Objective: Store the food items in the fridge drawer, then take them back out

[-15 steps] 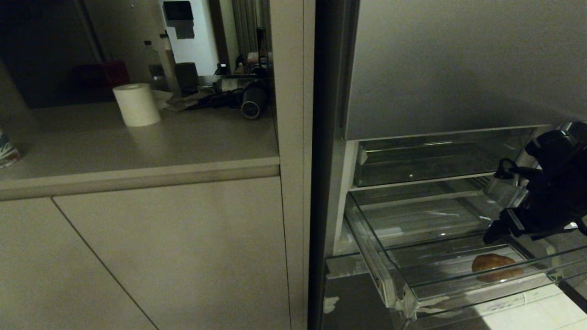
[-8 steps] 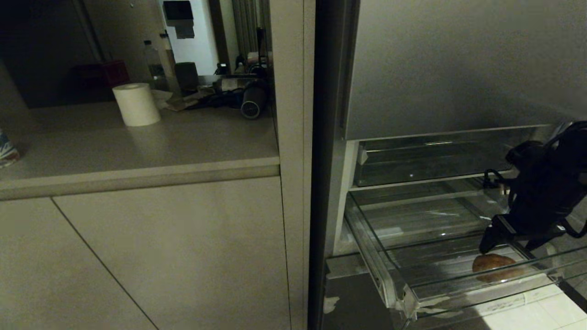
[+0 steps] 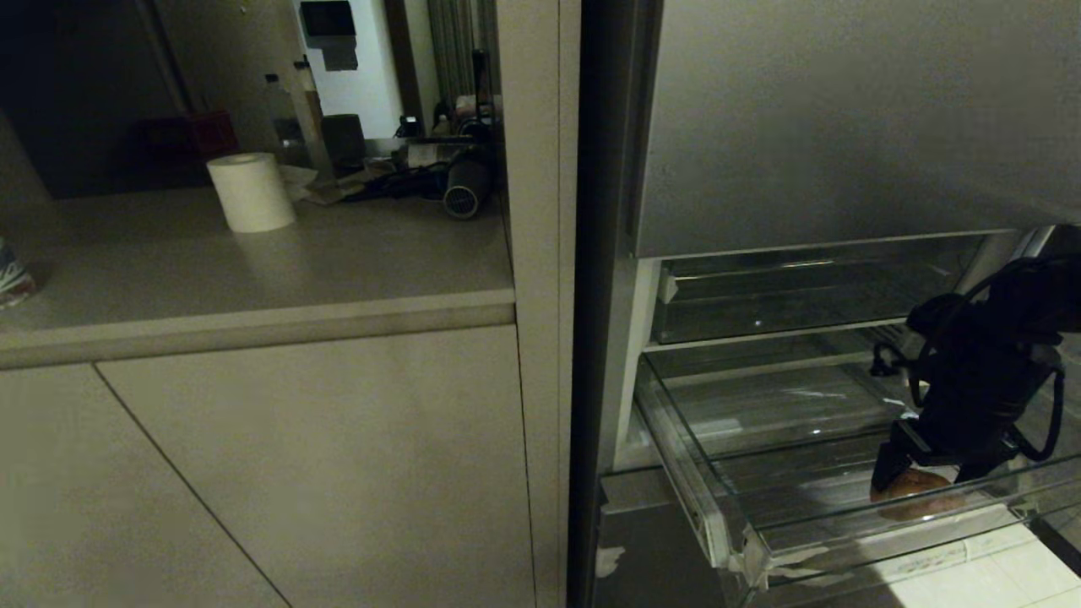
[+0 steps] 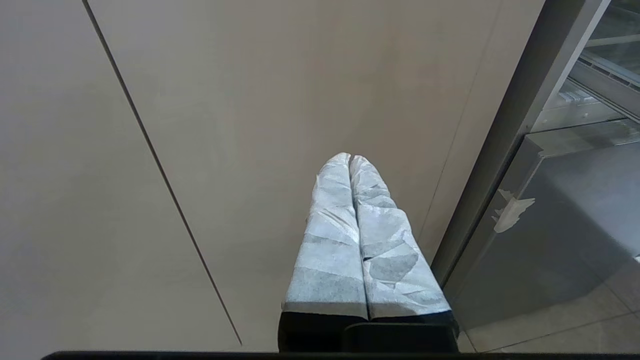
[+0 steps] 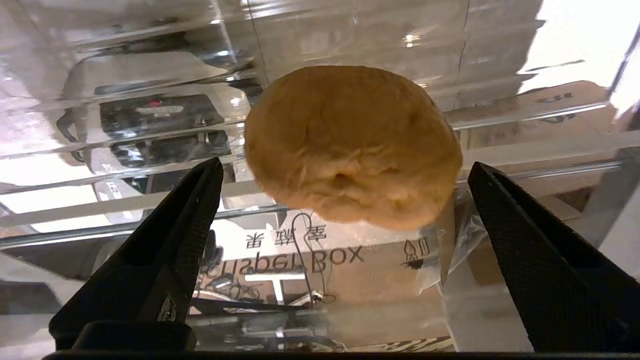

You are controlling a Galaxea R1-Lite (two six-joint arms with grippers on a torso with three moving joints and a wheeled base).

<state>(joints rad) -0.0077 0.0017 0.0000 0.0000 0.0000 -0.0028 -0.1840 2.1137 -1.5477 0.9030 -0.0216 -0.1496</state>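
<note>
1. One food piece in view: an orange-brown roundish lump (image 3: 920,494) lying on the ribbed floor of the fridge drawer (image 3: 726,540), near its front right corner. The dark-green piece shows in none of the views.
2. One pulled-out fridge drawer, clear plastic, white sticker scraps on its front lip; one shallower clear tray (image 3: 760,312) sits above it.
3. Right gripper (image 3: 925,473) reaches down into the drawer from the right, directly over the orange-brown lump (image 5: 352,145). Its two black fingers (image 5: 165,250) are spread wide, one on each side of the lump, neither touching it; nothing grasped.
4. Left gripper (image 4: 352,160) is parked low in front of the beige cabinet door (image 4: 250,100), beside the fridge edge. Its two taped fingers (image 4: 330,240) are pressed together, clenched on nothing.
5. On the counter (image 3: 253,270) left of the fridge: one white paper roll (image 3: 251,192), two clear bottles (image 3: 291,114) behind it, one dark hair dryer (image 3: 464,190) amid dark cords, one patterned cup (image 3: 13,279) at the left edge.
6. In the way: the right arm's black body and cables hide the drawer's right wall and part of the lump in the head view.
</note>
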